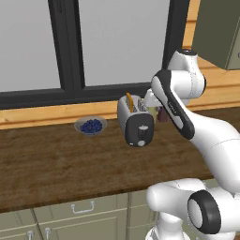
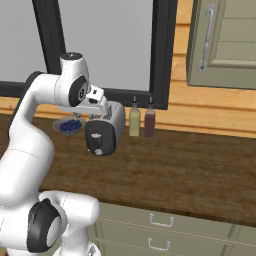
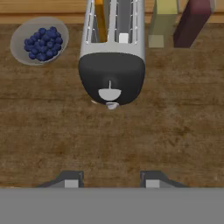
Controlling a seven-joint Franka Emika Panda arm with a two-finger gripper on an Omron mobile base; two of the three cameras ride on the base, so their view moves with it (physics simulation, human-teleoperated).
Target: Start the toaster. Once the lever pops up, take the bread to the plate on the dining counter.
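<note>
The toaster [image 1: 136,123] is standing at the centre of the left base view, on the wooden counter [image 1: 51,164] below the window, with its black end panel facing the camera and its long axis running away toward the wall. The bread [image 1: 129,101] is showing as a thin tan edge rising from the slot on the frame's left side. A grey bowl of blueberries [image 1: 91,125] is sitting to the left, apart from the toaster. The arm is reaching in from the right, and its hand is hanging high in front of the toaster's black end panel, where the pincer itself is masked by the forearm.

In the right base view the toaster [image 2: 104,132] is lying left of centre, black panel forward, with the white hand in front of it, overlapping its top in this view. Two bottles [image 2: 142,121] are standing just beside it on the right; the bowl [image 2: 69,126] is partly hidden behind the arm on the left.

In the hand view the toaster [image 3: 112,57] is occupying the upper centre, its slots running toward the top edge and its black panel pointing toward the pincer [image 3: 109,179] at the bottom. The bread [image 3: 100,19] is sitting in the left slot. A small pale part [image 3: 112,105] is protruding at the panel's lower edge; whether it is the lever or the knob cannot be told. The panel is lying straight ahead of the pincer, on its midline, with bare counter between them. The two fingertips [image 3: 70,180] are standing apart with nothing between them, so the pincer is open and holding nothing.
</note>
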